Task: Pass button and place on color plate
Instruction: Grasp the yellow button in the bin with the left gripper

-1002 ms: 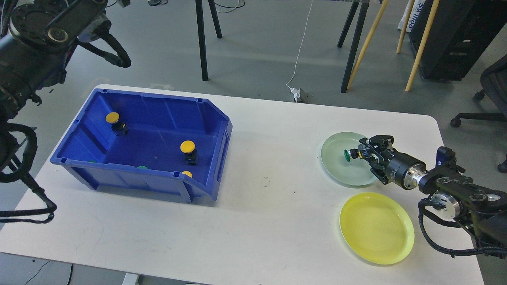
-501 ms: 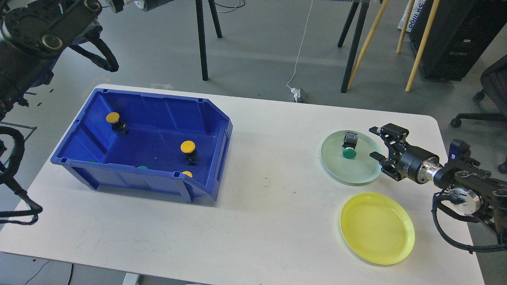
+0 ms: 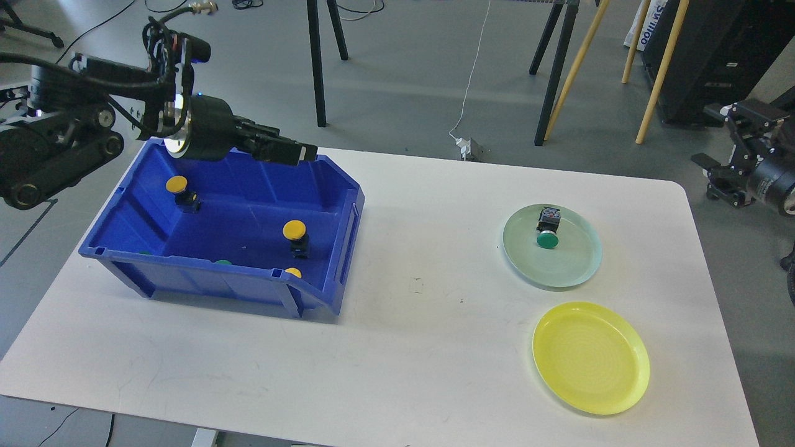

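A green button point(image 3: 548, 239) lies on its side on the pale green plate point(image 3: 571, 270), free of any gripper. The yellow plate point(image 3: 590, 358) in front of it is empty. The blue bin point(image 3: 248, 282) at the left holds yellow buttons point(image 3: 177, 184) point(image 3: 294, 230) point(image 3: 293, 272). Green caps point(image 3: 222, 262) peek over the bin's front wall. My left gripper point(image 3: 301, 151) hangs over the bin's back rim, dark, and its fingers cannot be told apart. My right gripper point(image 3: 705, 135) is open and empty, off the table's right edge.
The white table point(image 3: 410, 347) carries the bin and both plates. Beyond it on the floor stand black and wooden stand legs point(image 3: 554, 74), a white cable with a plug point(image 3: 469, 148), a black cabinet point(image 3: 708, 56) and an office chair point(image 3: 764, 155).
My right gripper opened, left the green button on the green plate and drew back to the right off the table. My left arm swung in, bringing its gripper over the bin's back rim.
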You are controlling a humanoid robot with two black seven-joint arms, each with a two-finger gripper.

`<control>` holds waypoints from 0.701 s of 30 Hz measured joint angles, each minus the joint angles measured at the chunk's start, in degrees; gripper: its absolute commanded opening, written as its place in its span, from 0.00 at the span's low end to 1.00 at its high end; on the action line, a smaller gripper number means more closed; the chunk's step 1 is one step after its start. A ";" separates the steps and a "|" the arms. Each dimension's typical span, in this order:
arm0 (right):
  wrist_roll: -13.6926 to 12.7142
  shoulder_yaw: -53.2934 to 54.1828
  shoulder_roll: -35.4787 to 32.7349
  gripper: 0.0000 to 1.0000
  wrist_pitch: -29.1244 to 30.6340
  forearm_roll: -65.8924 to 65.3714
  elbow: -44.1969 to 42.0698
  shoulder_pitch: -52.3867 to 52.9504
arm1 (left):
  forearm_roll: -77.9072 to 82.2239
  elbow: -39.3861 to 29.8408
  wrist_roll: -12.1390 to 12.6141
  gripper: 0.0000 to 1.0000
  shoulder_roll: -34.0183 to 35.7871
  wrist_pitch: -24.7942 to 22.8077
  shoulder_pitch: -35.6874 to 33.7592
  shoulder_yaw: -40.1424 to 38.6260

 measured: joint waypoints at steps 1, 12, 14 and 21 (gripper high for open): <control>-0.07 -0.01 -0.08 0.87 0.00 0.00 0.02 0.25 | 2.63 0.06 0.00 0.98 -0.32 0.00 1.25 0.11; -0.55 -1.05 -0.30 0.87 0.01 -0.19 1.00 0.21 | 10.59 17.11 0.03 0.98 -14.33 0.01 10.70 0.31; -0.73 -1.08 -0.30 0.87 0.01 -0.24 1.08 0.19 | 10.41 20.58 0.02 0.98 -16.68 0.01 11.24 0.34; -1.10 -1.19 -0.06 0.87 -0.07 -0.33 1.20 0.14 | 10.11 29.50 -0.01 0.89 -22.45 0.01 11.83 0.57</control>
